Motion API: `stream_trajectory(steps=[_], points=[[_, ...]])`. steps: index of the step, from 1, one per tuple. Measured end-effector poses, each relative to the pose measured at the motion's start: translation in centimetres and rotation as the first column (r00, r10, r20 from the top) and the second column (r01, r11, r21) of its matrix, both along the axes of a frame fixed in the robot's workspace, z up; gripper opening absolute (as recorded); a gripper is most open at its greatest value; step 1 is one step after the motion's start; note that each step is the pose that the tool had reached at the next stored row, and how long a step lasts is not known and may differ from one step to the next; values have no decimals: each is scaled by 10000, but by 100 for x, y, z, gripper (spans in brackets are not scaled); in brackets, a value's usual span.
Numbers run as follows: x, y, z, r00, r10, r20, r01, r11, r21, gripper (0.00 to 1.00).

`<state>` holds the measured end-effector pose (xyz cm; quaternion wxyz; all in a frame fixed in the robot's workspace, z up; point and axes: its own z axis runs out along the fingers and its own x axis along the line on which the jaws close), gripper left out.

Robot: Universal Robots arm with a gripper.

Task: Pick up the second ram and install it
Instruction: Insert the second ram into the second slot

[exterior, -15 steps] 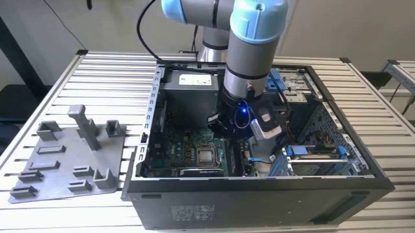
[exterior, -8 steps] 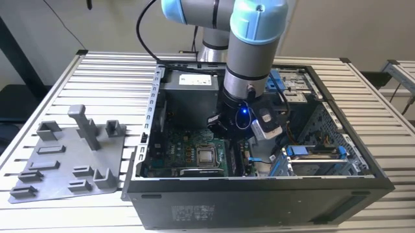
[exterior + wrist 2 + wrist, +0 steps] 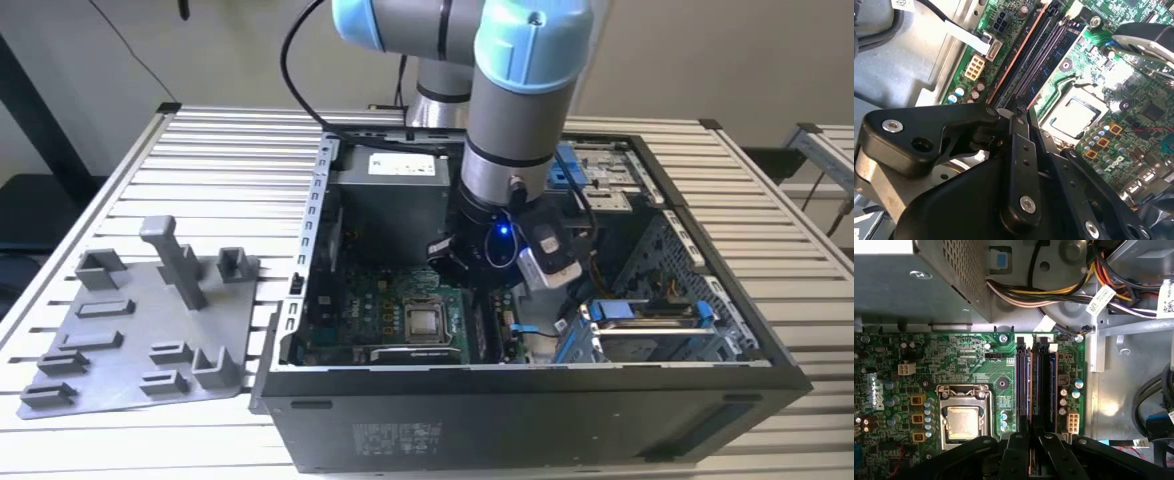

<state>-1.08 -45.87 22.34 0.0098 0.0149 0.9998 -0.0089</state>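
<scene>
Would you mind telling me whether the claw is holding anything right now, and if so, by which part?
Probably something thin, but by which part cannot be told: in the first wrist view the claw sits over the motherboard's memory slots, but no held stick is clearly visible.

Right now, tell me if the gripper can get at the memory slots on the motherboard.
Probably yes: the gripper hangs just over the memory slots, nothing between them; the cables lie off to the side.

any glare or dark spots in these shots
Second wrist view: glare washes out the motherboard near the socket, and the pincer links loom dark. First wrist view: even light, bright patch on the case floor. Exterior view: a blue light glows on the wrist.
</scene>
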Motion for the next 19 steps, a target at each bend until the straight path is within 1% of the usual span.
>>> stream_trajectory(steps=[4, 11, 16, 19], points=[[7, -9, -5, 10000, 2, -8, -2, 10000, 1, 14], [17, -10, -19, 10000, 1, -16, -1, 10000, -2, 14], [3, -7, -23, 10000, 3, -14, -3, 10000, -1, 14], [3, 4, -27, 10000, 4, -13, -4, 10000, -5, 14]])
